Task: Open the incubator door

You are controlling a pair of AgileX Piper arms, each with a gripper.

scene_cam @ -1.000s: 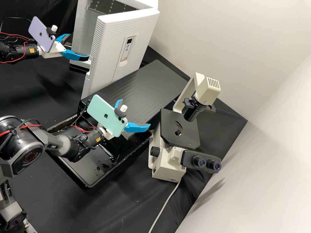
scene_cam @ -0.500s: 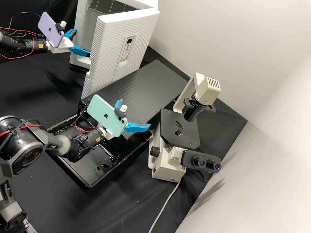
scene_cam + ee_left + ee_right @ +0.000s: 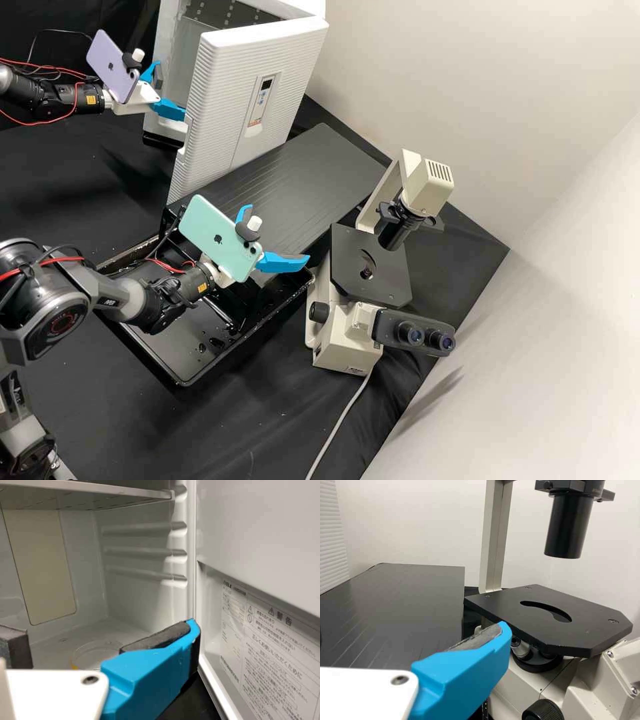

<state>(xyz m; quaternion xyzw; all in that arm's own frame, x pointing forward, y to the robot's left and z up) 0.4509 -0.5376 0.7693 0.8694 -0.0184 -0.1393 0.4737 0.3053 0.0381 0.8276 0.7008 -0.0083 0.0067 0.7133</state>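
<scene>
The incubator door (image 3: 223, 100) stands ajar in front of me, swung out from the incubator (image 3: 162, 40), its ribbed face and small control panel (image 3: 265, 97) turned outward. I have my left gripper (image 3: 171, 95) at the gap between the door's free edge and the incubator, jaws spread wide with nothing between them. One tip lies right at that edge; whether it touches, I cannot tell. In my left wrist view I look into the white chamber: a shelf (image 3: 75, 495) runs across it high up, a clear round dish (image 3: 90, 654) rests on its floor, and a printed label (image 3: 270, 645) is stuck to the door's inner face.

My right gripper (image 3: 278, 233) is well apart from the door, between the dark flat-topped stand (image 3: 300, 180) and the microscope (image 3: 340, 340), its jaws open too and gripping nothing. Below that arm is a black tray (image 3: 227, 357) with wet spots inside, on the black-covered tabletop (image 3: 100, 400). A phone is mounted above each gripper, a purple phone (image 3: 110, 63) on the left and a green phone (image 3: 217, 233) on the right.
</scene>
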